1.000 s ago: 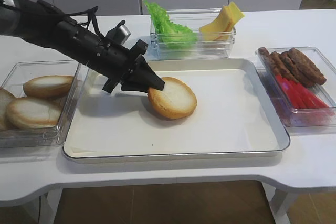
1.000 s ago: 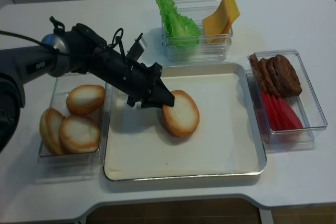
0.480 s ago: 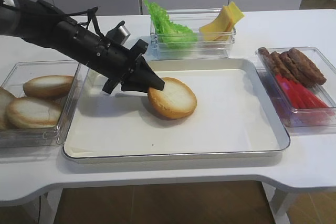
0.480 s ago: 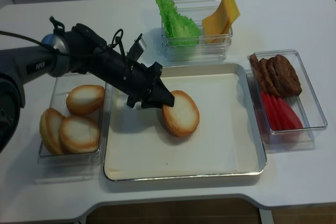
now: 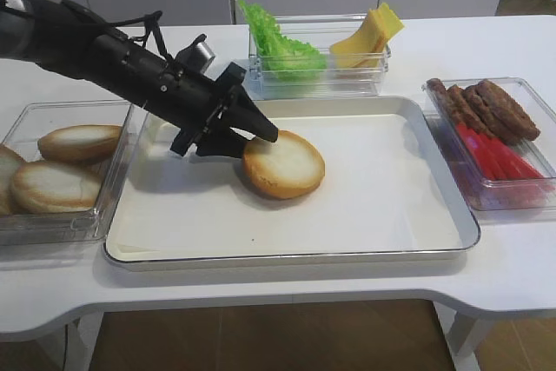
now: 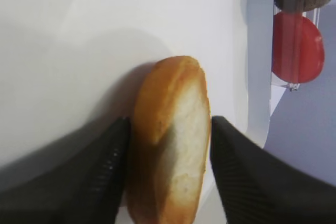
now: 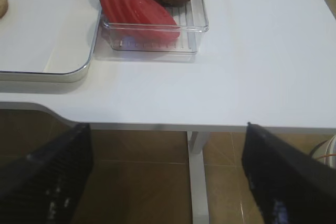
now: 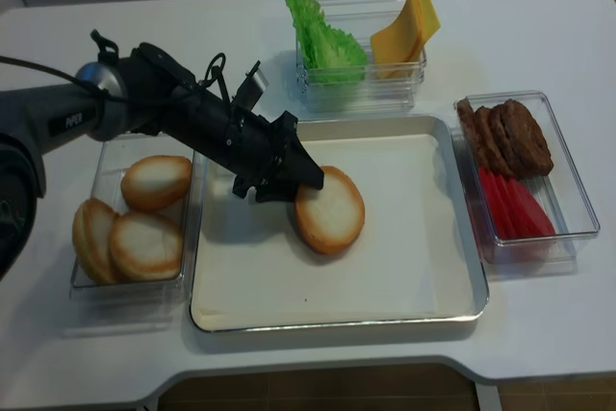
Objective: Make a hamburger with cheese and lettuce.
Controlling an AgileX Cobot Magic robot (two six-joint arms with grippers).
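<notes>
Lying tilted, bun half (image 5: 283, 164) (cream face, golden rim)

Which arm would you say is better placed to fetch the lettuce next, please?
Probably the left: its gripper is at the bun half, near the lettuce. The right gripper hangs beyond the table's edge.

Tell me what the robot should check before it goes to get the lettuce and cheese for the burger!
1. Bun half lying on the tray, cut side up: ok.
2. Left hand let go of the bun: not ok yet, its fingers sit on both sides of it, opened a little.
3. Lettuce waiting in its clear box: ok.
4. Cheese slices in the same box, beside the lettuce: ok.
5. Right hand free to help: ok, it is open with nothing in it, off the table edge.
6. Bun fully flat on the tray: not ok yet, it is still tilted.
</notes>
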